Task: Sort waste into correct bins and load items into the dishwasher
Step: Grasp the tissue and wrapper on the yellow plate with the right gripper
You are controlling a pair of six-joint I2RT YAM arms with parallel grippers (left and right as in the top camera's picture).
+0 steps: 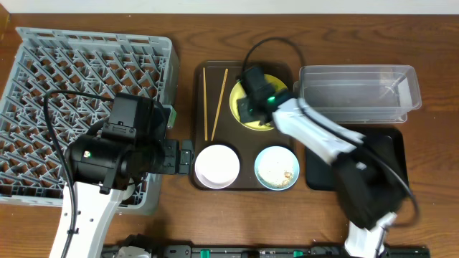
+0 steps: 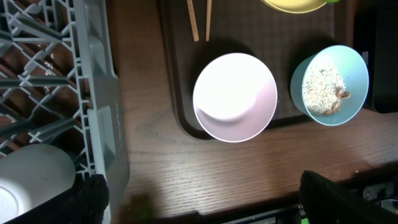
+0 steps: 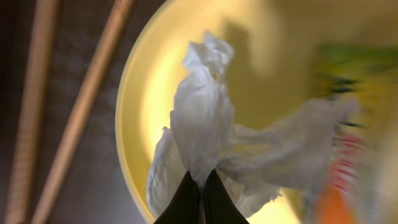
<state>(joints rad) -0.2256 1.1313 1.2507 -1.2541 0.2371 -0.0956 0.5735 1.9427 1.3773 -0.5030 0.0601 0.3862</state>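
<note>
My right gripper is shut on the crumpled white tissue, pinching its lower edge over the round yellow plate. The snack wrapper lies blurred on the plate's right side. The chopsticks lie left of the plate on the brown tray. My left gripper is open and empty over the table's front edge, between the grey dish rack and the white bowl. The light blue bowl holds beige crumbs.
The dark brown serving tray carries the plate, bowls and chopsticks. The clear plastic tub stands at the back right. The black tray lies in front of it, partly under my right arm.
</note>
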